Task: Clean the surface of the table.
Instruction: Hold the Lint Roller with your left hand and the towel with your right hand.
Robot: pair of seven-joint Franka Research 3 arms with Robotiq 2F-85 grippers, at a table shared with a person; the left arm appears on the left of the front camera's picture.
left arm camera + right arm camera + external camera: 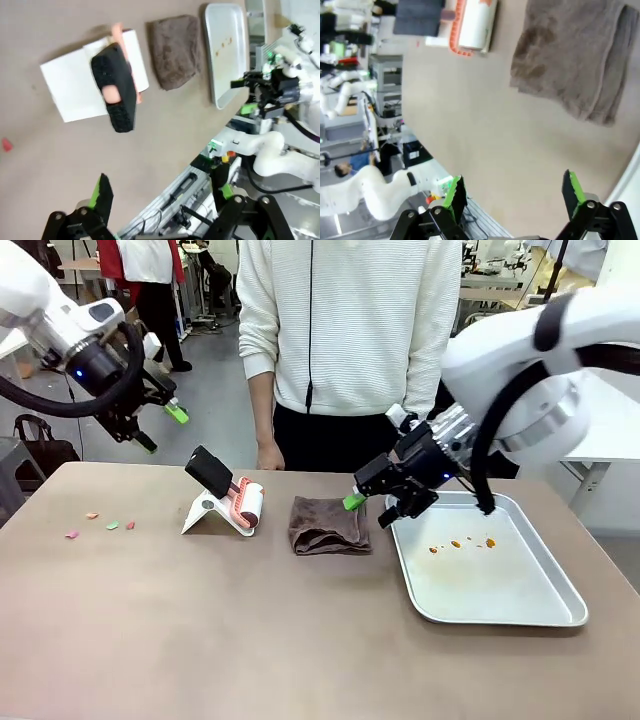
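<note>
The brownish-taupe table (pixel 200 630) carries a few small pink, orange and green crumbs (pixel 110 525) at its left. A folded brown towel (pixel 328 525) lies near the middle, and the right wrist view has this towel (pixel 575 60) ahead of the fingers. My right gripper (pixel 372 510) hovers open just right of the towel, between it and the tray. My left gripper (pixel 162 428) hangs open high above the table's far left corner, holding nothing. In the left wrist view the table (pixel 60 150) lies far below the left gripper (pixel 162 187).
A lint roller with a black handle (pixel 225 495) rests on a white stand left of the towel. A silver tray (pixel 545 585) with orange crumbs sits at the right. A person in a white sweater stands at the far edge, one hand (pixel 268 455) hanging by the table.
</note>
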